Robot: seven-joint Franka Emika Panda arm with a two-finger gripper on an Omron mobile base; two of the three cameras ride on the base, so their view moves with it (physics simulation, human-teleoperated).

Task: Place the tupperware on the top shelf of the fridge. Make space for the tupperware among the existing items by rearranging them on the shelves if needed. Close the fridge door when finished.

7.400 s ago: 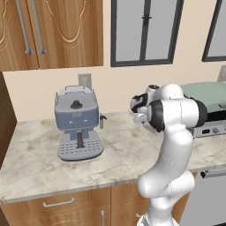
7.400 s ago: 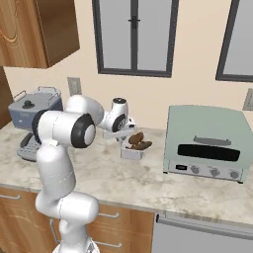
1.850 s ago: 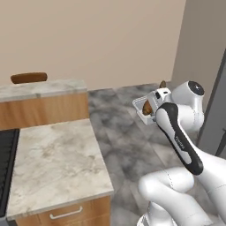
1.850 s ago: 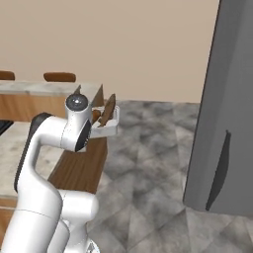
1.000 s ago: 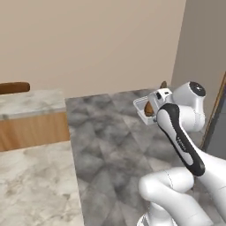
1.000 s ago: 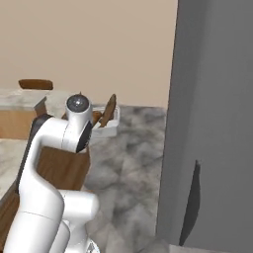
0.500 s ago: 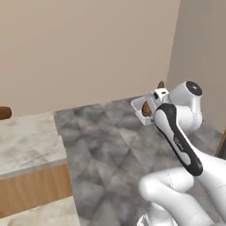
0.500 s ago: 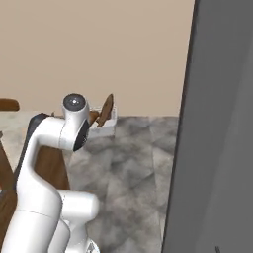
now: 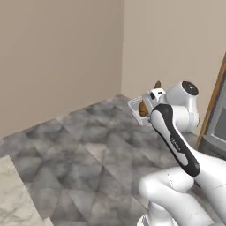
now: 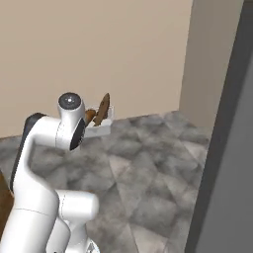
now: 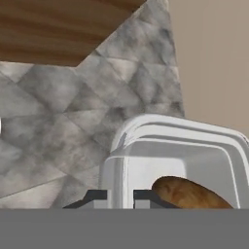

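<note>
I have the tub (image 11: 180,160) pinched by its near wall in my gripper (image 11: 119,197), the two finger tips closed one on each side of that wall, and I carry it out in front of me above the tiled floor (image 9: 84,145), well clear of anything. The brown food (image 11: 187,192) sits inside, and in the right base view a piece of it sticks up over the rim. The tub looks upright from the base views, so I judge the load is roughly level. This is the carrying step: the tub is in my grip and not yet anywhere near a shelf. The fridge (image 10: 227,148) stands as a tall grey slab at my right, edge on to me, with its wooden side panel (image 9: 216,101) showing in the left base view; I cannot tell from here whether its door is open, and I see no shelves. Next I should get squared up to the fridge front, see inside, and check the top shelf for room before I reach in, keeping the tub flat so nothing spills.
</note>
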